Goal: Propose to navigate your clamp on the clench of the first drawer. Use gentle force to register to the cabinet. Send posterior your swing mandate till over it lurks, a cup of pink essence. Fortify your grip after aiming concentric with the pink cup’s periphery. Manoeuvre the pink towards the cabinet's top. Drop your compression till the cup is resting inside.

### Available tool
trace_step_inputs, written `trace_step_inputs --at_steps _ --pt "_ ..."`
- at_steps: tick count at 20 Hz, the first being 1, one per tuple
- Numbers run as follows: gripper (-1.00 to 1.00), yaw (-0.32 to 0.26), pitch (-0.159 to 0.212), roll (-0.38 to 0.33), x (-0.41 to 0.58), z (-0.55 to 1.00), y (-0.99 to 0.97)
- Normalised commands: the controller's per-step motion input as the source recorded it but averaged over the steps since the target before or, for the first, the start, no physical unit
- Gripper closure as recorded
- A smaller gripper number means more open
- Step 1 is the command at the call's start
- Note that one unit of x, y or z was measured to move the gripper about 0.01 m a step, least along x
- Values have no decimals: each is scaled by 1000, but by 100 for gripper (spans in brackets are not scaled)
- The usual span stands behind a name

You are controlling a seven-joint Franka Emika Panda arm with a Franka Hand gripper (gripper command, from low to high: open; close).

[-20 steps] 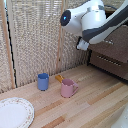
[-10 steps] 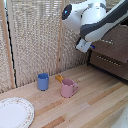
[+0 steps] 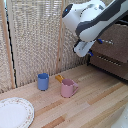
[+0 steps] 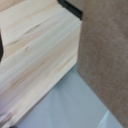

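Note:
My white-and-grey gripper [image 3: 95, 47] hangs from the bulky white arm at the exterior view's upper right. It sits just in front of the dark-brown cabinet [image 3: 118, 46]. Its two blue fingertips [image 3: 100, 41] stand apart with nothing between them. The first drawer's front [image 3: 119, 36] shows beside the gripper; its clench is too blurred and covered by the gripper to make out. The pink cup [image 3: 67, 88] stands upright on the wooden table [image 3: 95, 102], well below the gripper and toward the exterior view's left, its handle pointing right. The wrist view shows no fingers.
A blue cup [image 3: 43, 81] stands left of the pink cup, with a small orange thing [image 3: 59, 78] between them. A white plate [image 3: 15, 113] lies at the front left. Behind is a slatted blind [image 3: 35, 40]. The wrist view shows table planks [image 4: 40, 55], a brown panel [image 4: 107, 55] and grey floor [image 4: 75, 107].
The arm has shifted slightly and the gripper has sunk a little beside the cabinet front. The cups and plate have not moved.

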Motion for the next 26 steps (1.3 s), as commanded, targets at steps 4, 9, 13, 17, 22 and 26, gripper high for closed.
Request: trace_step_inputs --at_steps 4,9,13,17,22,26 --pt "-100 -149 64 375 52 0 296" --pt "-100 -119 24 358 0 0 370" --pt "-100 -121 -22 305 19 -9 469" --pt "-100 -138 -204 241 106 -151 389" --pt "-100 -94 -254 182 242 -329 153" --pt "-100 -1 -91 149 203 -431 0"
